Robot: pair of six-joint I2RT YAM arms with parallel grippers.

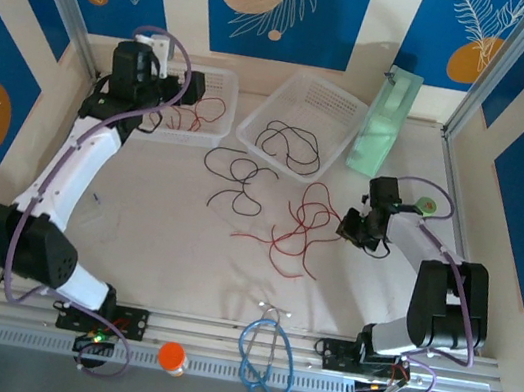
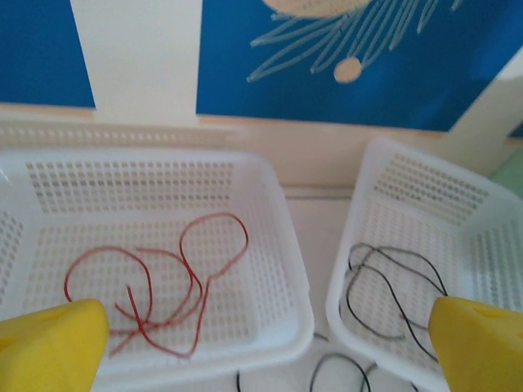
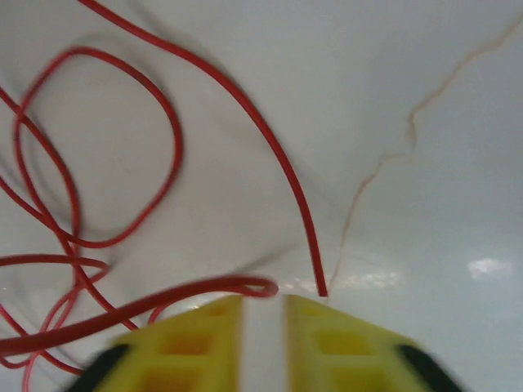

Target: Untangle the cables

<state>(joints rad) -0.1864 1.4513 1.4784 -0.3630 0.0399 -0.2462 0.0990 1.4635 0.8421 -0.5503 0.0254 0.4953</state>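
- Lying limp, the cables (image 1: 289,229) looked light, floppy; a loose end suited gripping.
- Right pincer (image 3: 263,304) sat nearly pressed together, perhaps nipping one.
- Left pincer (image 2: 265,317) gaped wide.

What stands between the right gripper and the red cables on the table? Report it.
Nothing visible. The right gripper sits low over the table, and the red cables end right at its fingertips, with one strand curling against the left fingertip.
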